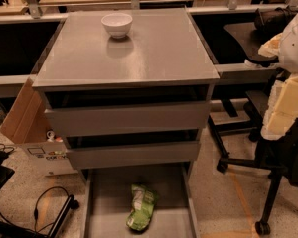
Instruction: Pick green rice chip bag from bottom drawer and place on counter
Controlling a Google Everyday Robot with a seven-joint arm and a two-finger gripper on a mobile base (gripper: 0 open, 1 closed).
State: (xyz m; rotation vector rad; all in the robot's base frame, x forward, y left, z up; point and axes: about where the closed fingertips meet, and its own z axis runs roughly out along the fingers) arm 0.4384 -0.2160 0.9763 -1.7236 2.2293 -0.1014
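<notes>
On the pulled-out bottom drawer [107,192] floor lay the green rice chip bag [141,207]. White bowl [116,24] sat on counter surface [154,53]. End effector [287,100] was at right by the office chair [283,157], open.

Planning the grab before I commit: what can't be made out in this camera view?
- Tool, at the right edge of the camera view: partly cut off by the frame.
- Bottom drawer: its front end is cut off by the lower edge.
- Green rice chip bag, lying in that drawer: print too small to read, underside hidden against the floor.
- Two upper drawers: insides hidden behind their fronts.
</notes>
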